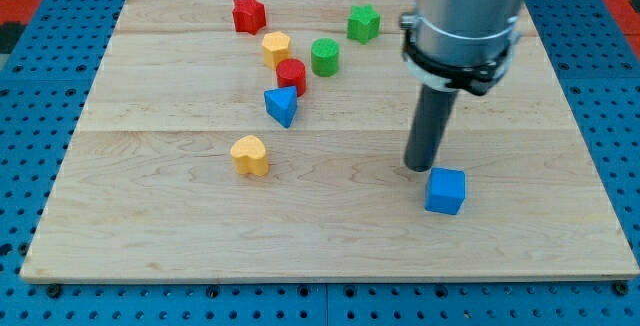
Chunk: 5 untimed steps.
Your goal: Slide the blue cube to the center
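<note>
Camera view: blue cube sits toward tabletop's bottom-right corner, my tip just beside its upper-left, no hand, nothing held; looks light, rigid, smooth-sliding, likely to spin if hit off-centre, so push square on its right face

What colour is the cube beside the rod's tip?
Blue: the cube sits just right of my tip in the camera view.

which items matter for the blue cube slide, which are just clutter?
Relevant:
blue cube, lower right of the board
my tip, just up-left of it

Clutter:
blue triangular block
yellow heart
yellow block
red star
red cylinder
green cylinder
green star
</note>
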Motion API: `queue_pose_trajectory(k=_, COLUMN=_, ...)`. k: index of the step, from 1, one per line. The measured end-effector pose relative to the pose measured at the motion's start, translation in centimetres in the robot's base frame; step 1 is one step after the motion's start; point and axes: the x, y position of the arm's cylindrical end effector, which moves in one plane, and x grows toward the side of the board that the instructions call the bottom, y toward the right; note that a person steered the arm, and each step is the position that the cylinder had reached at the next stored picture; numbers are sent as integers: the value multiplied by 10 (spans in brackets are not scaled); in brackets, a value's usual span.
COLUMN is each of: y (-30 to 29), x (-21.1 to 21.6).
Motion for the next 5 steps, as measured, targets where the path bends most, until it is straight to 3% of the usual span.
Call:
queue_pose_trajectory(k=1, y=82, x=2)
queue_pose_trajectory(k=2, y=119, x=32)
queue_pose_trajectory(k=3, y=52, x=56)
queue_pose_trajectory(k=4, y=-26, x=45)
queue_pose_trajectory(k=5, y=-43, x=21)
